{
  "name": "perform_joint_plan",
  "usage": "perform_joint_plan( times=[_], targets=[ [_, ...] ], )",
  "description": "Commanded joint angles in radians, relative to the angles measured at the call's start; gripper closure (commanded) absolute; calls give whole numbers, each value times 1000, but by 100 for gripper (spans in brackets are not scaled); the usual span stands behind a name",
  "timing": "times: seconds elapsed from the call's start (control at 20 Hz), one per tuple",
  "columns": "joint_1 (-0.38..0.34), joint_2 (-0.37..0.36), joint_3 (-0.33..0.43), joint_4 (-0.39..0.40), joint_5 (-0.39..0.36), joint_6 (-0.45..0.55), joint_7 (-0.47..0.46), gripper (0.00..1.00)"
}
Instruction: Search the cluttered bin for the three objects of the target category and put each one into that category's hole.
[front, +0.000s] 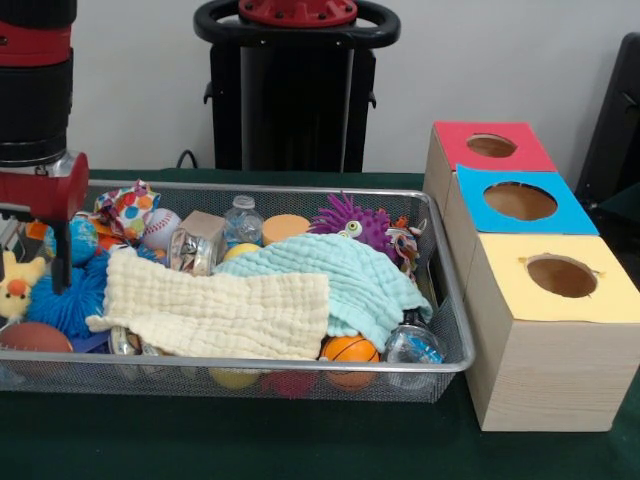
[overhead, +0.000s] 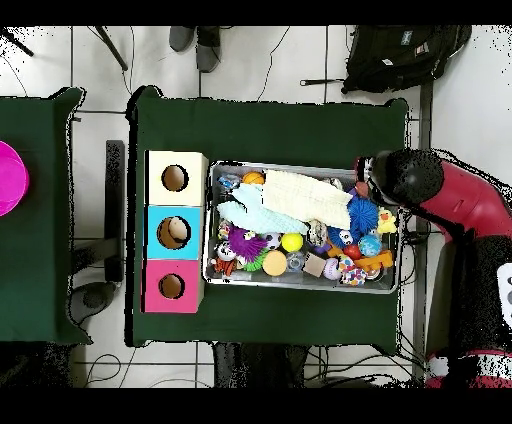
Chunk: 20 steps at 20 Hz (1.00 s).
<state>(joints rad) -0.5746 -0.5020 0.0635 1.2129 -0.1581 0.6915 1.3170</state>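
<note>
Red-black arm (front: 35, 100) (black cylindrical joint, red wrist).

You see a wire-mesh bin (front: 440, 365) crammed with toys; a cream cloth (front: 215, 310) and a pale green cloth (front: 335, 280) lie draped over the heap, the cream partly on the green; just beside the bin stand three wooden boxes in a row, each topped by a round hole: red (front: 491, 146), blue (front: 520, 201), yellow (front: 561, 276).
</note>
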Motion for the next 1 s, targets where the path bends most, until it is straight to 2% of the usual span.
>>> perform_joint_plan(
  times=[0.05, 0.35, 0.6, 1.0],
  targets=[
    [14, 48, 0, 11, -9, -3, 148, 0],
    [2, 24, 43, 66, -28, -43, 61, 0],
    [-33, 8, 120, 92, -40, 12, -100, 0],
    [-96, 13, 237, 86, -71, 134, -323, 0]
  ],
)
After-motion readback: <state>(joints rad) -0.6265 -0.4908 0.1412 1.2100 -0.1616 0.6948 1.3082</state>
